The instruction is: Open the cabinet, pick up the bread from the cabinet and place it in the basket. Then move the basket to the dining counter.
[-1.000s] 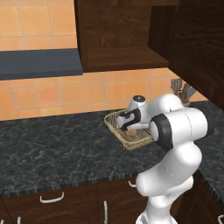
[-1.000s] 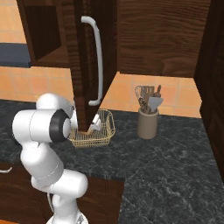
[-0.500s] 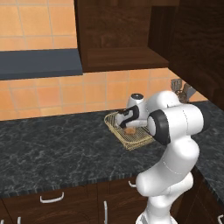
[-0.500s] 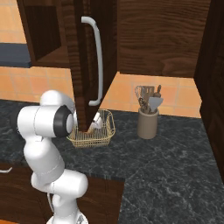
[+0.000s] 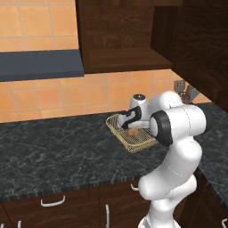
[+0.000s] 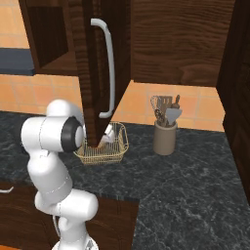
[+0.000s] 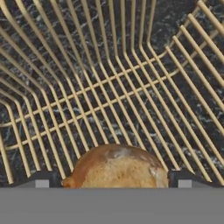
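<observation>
The golden wire basket (image 5: 141, 143) (image 6: 118, 146) stands on the black marbled counter below the wall cabinet (image 5: 120, 35). The cabinet's door (image 6: 95, 73) is swung open, its silver bar handle (image 6: 110, 68) facing outward. The tan bread roll (image 5: 132, 132) (image 7: 116, 168) is held over the basket's mesh floor (image 7: 109, 83). My gripper (image 5: 129, 124) (image 7: 113, 180) points down into the basket with the roll between its fingers. It is closed, and its two fingertips (image 7: 42, 179) grip either side of the bread. In the right base view the open door hides most of the hand.
A tan utensil holder (image 6: 165, 136) (image 5: 185, 91) with tools stands right of the basket. A dark range hood (image 5: 40, 64) hangs at the left. Drawers with curved handles (image 5: 52, 202) sit under the counter edge. The open door (image 6: 95, 73) hangs right over the basket.
The hand has drawn slightly up and away from the basket floor. The bread, visible under the gripper a second ago, is still held in the basket.
</observation>
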Tool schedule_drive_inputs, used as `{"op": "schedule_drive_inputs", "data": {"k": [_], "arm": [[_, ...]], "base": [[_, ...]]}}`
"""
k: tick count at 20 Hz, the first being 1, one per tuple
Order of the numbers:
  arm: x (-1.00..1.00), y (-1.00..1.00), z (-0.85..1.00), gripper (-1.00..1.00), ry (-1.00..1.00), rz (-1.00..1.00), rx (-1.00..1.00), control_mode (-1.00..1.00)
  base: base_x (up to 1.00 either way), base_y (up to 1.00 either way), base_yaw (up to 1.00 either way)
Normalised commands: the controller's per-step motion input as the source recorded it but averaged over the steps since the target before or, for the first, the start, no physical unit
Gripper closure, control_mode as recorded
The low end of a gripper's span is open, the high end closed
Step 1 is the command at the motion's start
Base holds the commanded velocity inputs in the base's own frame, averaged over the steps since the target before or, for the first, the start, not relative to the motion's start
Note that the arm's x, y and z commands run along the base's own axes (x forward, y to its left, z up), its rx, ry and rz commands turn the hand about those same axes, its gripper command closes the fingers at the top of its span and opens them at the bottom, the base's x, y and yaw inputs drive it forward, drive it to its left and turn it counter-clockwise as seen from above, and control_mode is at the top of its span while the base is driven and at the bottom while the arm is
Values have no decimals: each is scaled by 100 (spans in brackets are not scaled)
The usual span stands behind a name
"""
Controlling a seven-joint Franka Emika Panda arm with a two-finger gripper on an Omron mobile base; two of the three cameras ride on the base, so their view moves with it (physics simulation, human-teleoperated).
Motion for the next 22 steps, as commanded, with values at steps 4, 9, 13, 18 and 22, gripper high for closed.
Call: {"op": "schedule_drive_inputs", "data": {"k": [4, 9, 13, 18, 22], "arm": [[27, 2, 0, -100, -2, 0, 0, -100], [-16, 1, 0, -100, -6, 0, 0, -100], [-90, 0, 10, -100, -14, 0, -1, -100], [-60, 7, 63, -100, -14, 0, -4, -100], [-51, 15, 71, -100, -1, 0, -5, -100]], "base": [[0, 0, 0], [0, 0, 0], [0, 0, 0], [0, 0, 0], [0, 0, 0]]}}
